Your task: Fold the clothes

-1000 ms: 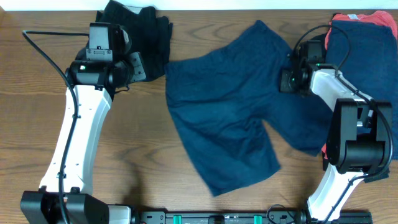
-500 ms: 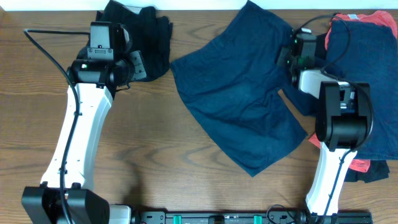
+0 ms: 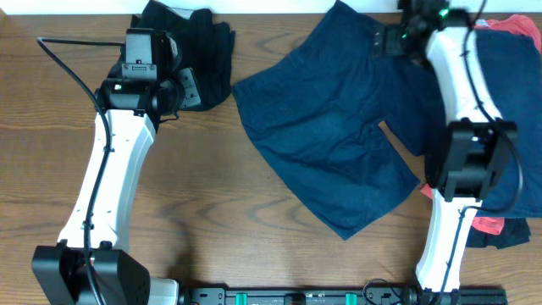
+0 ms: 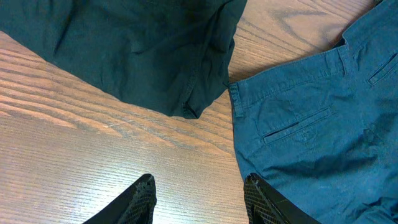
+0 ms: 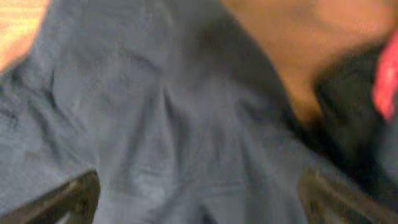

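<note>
Only my right side moved: left of the spread-out navy shorts [image 3: 322, 135] my left gripper [image 4: 199, 196] hangs spread and empty, and over their top right corner my right gripper [image 5: 199, 199] has let go, wide open, so I think folding can start.

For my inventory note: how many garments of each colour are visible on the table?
Navy blue: 2, the spread shorts and the navy piece at the right
Black: 2, the black garment at the upper left and the one under the pile at the right
Coral-red: 1, the coral-red item under the navy piece
Total: 5 clearly visible; others may be hidden
</note>
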Available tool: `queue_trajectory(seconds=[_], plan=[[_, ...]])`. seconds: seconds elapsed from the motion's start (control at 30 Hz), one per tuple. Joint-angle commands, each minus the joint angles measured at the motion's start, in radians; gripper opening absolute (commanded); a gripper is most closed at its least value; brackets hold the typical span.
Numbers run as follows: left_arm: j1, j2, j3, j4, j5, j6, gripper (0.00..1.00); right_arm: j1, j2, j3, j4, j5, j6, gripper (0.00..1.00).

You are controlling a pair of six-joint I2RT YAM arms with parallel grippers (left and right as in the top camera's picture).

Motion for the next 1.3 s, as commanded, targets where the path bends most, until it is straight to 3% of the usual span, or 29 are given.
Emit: queue_trajectory(seconds=[0.0, 0.17, 0.33, 0.5, 0.7, 0.93, 1.27], plan=[[0.000, 0.008, -0.008, 0.007, -0.013, -0.005, 0.49, -0.073, -0.055, 0.066, -0.124, 0.018, -0.020, 0.99], [0.000, 0.008, -0.008, 0.011, -0.013, -0.006, 0.49, -0.197, -0.063, 0.039, -0.262, 0.016, 0.022, 0.99], [0.000, 0.008, -0.008, 0.012, -0.012, -0.014, 0.49, -0.303, -0.063, -0.119, -0.287, 0.014, 0.028, 0.98], [0.000, 0.008, -0.008, 0.007, -0.012, -0.017, 0.49, -0.410, -0.063, -0.322, -0.184, -0.033, 0.028, 0.98], [0.000, 0.008, -0.008, 0.015, -0.012, -0.017, 0.49, -0.497, -0.063, -0.438, -0.084, -0.069, 0.029, 0.97], [0.000, 0.008, -0.008, 0.018, -0.012, -0.017, 0.49, -0.568, -0.063, -0.623, 0.156, -0.073, 0.069, 0.96], [0.000, 0.034, -0.008, 0.032, -0.012, -0.021, 0.49, -0.632, -0.063, -0.688, 0.379, -0.084, 0.080, 0.99]])
